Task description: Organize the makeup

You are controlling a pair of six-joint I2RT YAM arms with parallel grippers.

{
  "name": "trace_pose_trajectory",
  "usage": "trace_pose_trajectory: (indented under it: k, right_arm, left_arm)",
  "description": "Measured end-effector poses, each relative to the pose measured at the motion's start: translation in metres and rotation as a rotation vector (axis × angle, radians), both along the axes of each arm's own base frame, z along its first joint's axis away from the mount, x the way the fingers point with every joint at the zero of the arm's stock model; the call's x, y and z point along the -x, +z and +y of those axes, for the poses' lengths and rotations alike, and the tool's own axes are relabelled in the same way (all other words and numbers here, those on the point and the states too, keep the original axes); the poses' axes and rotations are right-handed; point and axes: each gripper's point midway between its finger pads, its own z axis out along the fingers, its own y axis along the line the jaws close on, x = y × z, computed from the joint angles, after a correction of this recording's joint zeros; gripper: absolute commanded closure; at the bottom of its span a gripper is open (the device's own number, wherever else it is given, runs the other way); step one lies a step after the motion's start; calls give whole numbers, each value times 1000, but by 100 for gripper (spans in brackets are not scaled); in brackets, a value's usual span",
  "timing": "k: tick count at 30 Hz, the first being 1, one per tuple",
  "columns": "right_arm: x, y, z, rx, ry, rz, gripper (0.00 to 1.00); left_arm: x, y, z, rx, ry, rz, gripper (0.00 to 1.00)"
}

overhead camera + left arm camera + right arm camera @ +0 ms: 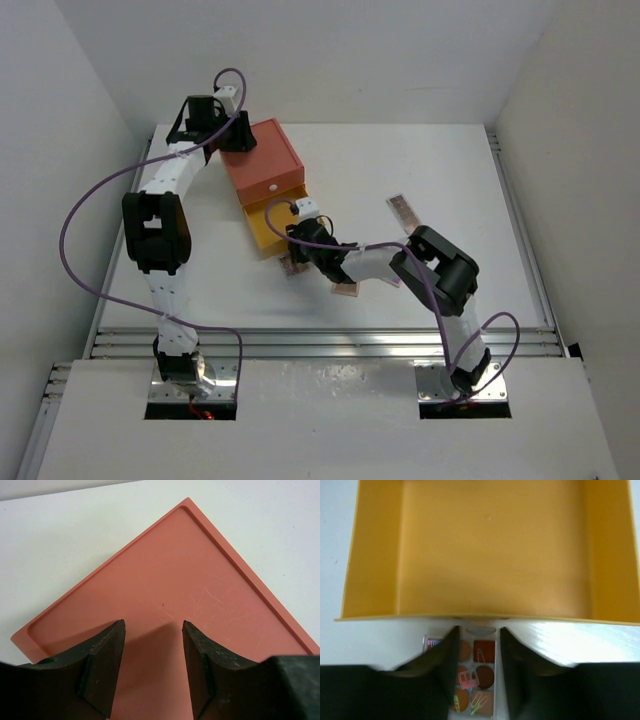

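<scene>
A small eyeshadow palette (480, 667) with brown and orange pans lies on the table just in front of the yellow drawer (370, 555). My right gripper (478, 629) hangs over it, open, one finger on each side, and the left finger covers part of the palette. From above, this palette (291, 268) sits at the drawer's (262, 225) near corner under the right gripper (297, 258). Another small palette (345, 290) lies beside the right arm. A longer one (402, 212) lies further right. My left gripper (153, 622) stands open over the orange box top (175, 570), holding nothing.
The orange box (265, 160) stands at the back left of the white table, its yellow drawer pulled out toward me and empty inside. The left gripper (237, 135) is over the box's far corner. White walls close in both sides.
</scene>
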Motion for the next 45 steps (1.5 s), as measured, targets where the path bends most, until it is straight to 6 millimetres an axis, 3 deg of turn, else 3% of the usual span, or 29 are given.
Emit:
trace_pose_trajectory:
  k: [3,6,8,11,14,17,20,24,27,34,37,41,45]
  right_arm:
    - [6,-1,2,18,32,9,50]
    - [12,3,4,39,72,6,30]
    - [17,13,4,48,113,-10,17]
    - [26,38,-2,61,170,-43,9]
    - [34,75,-17,92,197,-82,1]
    - [32,118,-41,139,180,-115,1]
    - [13,135,-83,227,115,-54,1]
    - [-15,123,-155,337,-9,98,1]
    - [-10,106,-189,368,-2,203,1]
    - [35,76,-202,370,213,401,0]
    - [58,59,-219,371,241,516,0]
    - [67,42,-242,409,264,570,0]
    - [87,24,-247,468,436,598,0]
  left_arm:
    - [0,0,0,-2,-1,0,44]
    - [0,0,0,-2,-1,0,44]
    - [0,0,0,-3,-1,-1,44]
    - [0,0,1,-6,-2,-2,44]
    - [0,0,1,-7,-2,-1,44]
    - [0,-1,1,-9,-2,-2,43]
    - [0,-1,1,-10,-1,-2,43]
    - [0,0,1,-11,-1,-4,42]
    - [0,1,2,-23,-8,-5,42]
    - [4,3,4,-58,-22,16,36]
    - [9,4,8,-88,-18,43,35]
    - [12,2,12,-117,-24,59,35]
    - [12,1,13,-130,-32,57,35]
